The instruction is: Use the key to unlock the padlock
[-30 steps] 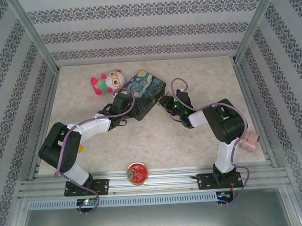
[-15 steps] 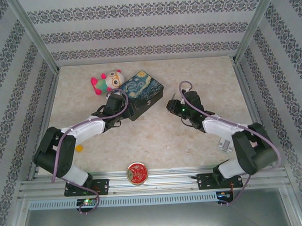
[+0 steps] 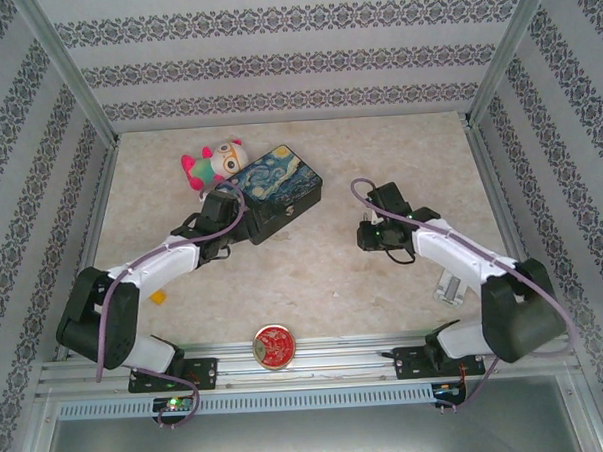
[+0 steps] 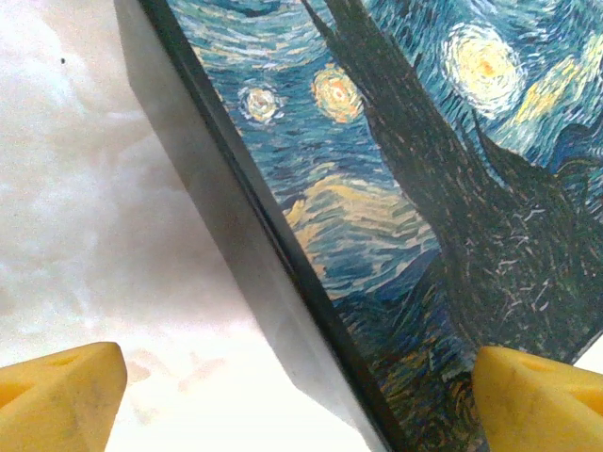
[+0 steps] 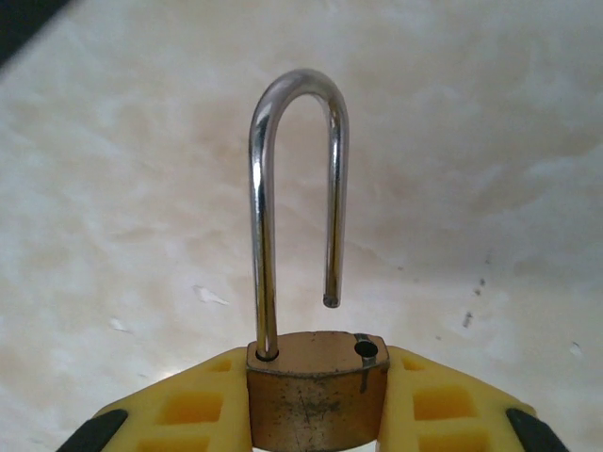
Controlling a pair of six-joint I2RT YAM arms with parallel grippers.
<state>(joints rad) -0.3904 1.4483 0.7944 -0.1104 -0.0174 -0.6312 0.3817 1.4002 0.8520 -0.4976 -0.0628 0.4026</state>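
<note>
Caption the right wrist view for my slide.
Right end effector grips brass padlock, its silvery shackle open above the table.

The marbled table (image 3: 314, 275) carries a painted box (image 3: 280, 187) and a plush toy (image 3: 211, 164).

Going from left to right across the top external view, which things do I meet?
small yellow object → plush toy → Starry Night box → right gripper

One apiece — padlock (image 5: 316, 395), painted box (image 3: 275, 190) (swirling night sky), plush toy (image 3: 211, 163), round red tin (image 3: 274, 345).
</note>
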